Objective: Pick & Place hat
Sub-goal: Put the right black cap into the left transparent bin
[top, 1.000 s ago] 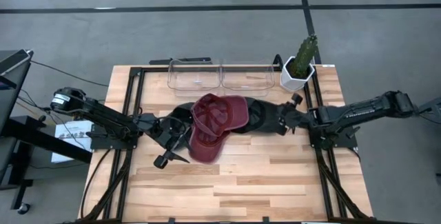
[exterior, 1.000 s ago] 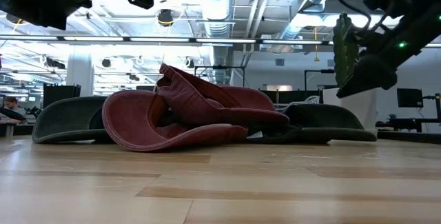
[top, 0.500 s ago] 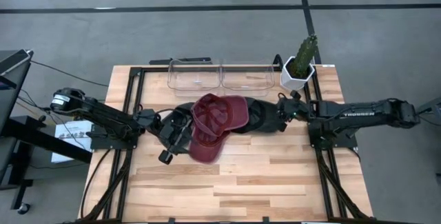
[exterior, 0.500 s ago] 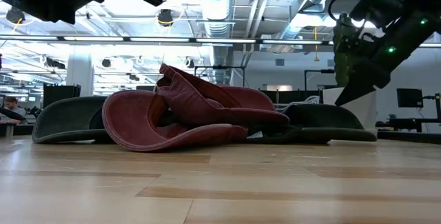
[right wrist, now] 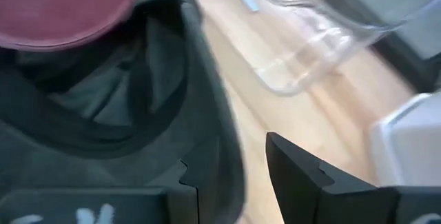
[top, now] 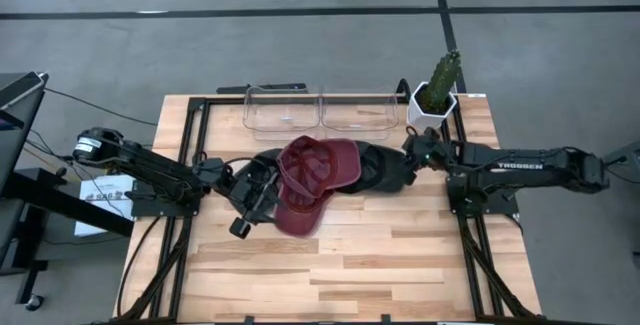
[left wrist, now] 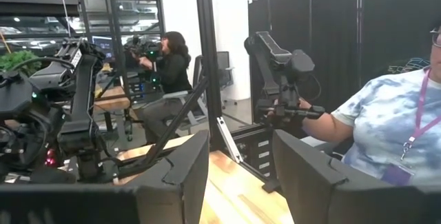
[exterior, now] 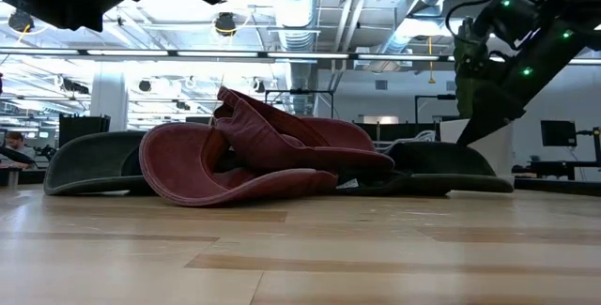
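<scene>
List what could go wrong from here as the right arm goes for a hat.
The right gripper, open, sits at the dark hat whose other side lies under the red hat; pulling it could drag the red hat along. The white plant pot stands close beside that arm and could be knocked. The left gripper, open, hangs near the pile's other end, so the arms might collide.

1. The high view looks straight down from well above on the whole pale wooden slatted table point(top: 340, 265) and the grey floor around it; both arms show

2. The low view sits at table-top height, looking level across the boards into the room; it shares the dark red fabric cap point(exterior: 254, 155) point(top: 315, 175) with the high view

3. The left wrist view faces out into the room, where people sit

4. The right wrist view looks close down on the dark grey cap point(right wrist: 131, 114); the clear plastic bin point(right wrist: 310, 52) point(top: 358, 110) also shows from above
</scene>
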Controlling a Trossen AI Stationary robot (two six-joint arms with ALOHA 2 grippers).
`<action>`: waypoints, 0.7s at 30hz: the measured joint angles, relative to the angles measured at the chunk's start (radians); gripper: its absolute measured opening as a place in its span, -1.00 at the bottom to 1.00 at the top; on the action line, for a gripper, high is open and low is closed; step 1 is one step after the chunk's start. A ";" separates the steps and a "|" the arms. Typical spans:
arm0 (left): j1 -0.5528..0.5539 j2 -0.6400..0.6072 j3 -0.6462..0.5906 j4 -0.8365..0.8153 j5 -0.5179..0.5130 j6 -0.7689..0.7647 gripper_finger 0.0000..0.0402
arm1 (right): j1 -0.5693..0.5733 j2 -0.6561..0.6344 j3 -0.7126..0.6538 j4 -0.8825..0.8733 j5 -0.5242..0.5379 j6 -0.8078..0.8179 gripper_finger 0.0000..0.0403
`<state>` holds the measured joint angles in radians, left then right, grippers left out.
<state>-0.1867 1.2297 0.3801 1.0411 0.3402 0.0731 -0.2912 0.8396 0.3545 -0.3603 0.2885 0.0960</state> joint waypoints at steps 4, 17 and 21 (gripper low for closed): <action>0.000 0.000 0.000 0.004 0.000 0.000 -0.21 | -0.026 0.000 0.000 0.007 -0.112 0.008 -0.44; 0.000 0.000 0.000 0.014 0.000 0.000 -0.21 | 0.027 0.000 0.000 0.031 -0.282 0.009 -0.44; 0.000 0.000 0.000 0.015 0.000 0.000 -0.21 | 0.043 0.024 -0.024 0.051 -0.252 0.035 -0.44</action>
<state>-0.1867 1.2297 0.3805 1.0561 0.3401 0.0734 -0.2485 0.8640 0.3308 -0.3092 0.0365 0.1310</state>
